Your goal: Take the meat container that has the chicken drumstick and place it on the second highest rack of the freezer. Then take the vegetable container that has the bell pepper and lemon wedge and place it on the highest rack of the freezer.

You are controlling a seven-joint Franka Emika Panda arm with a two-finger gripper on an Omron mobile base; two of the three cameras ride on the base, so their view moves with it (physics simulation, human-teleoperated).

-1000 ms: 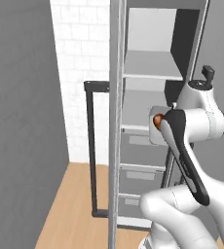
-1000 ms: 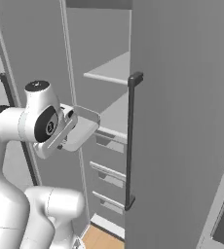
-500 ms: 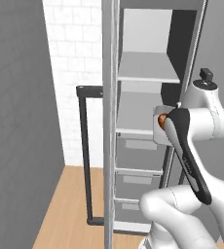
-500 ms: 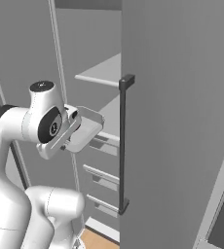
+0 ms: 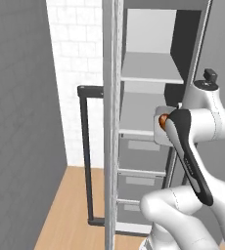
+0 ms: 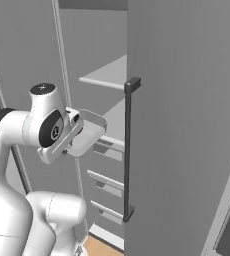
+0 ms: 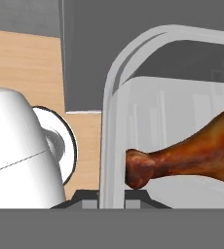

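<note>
Glossy white rounded arm (image 5: 202, 122), dark joint discs, black stripe, black cap.

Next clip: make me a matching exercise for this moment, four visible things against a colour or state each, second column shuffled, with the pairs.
Column 1:
1. chicken drumstick
2. meat container
3. freezer
4. freezer's bar handle

Column 2:
A. door open, grey shelves and drawer fronts showing
B. clear, held at its rim by the shut jaws
C. glossy orange-brown, lying inside the container
D. long, dark, upright

Pairs: 1-C, 2-B, 3-A, 4-D
</note>
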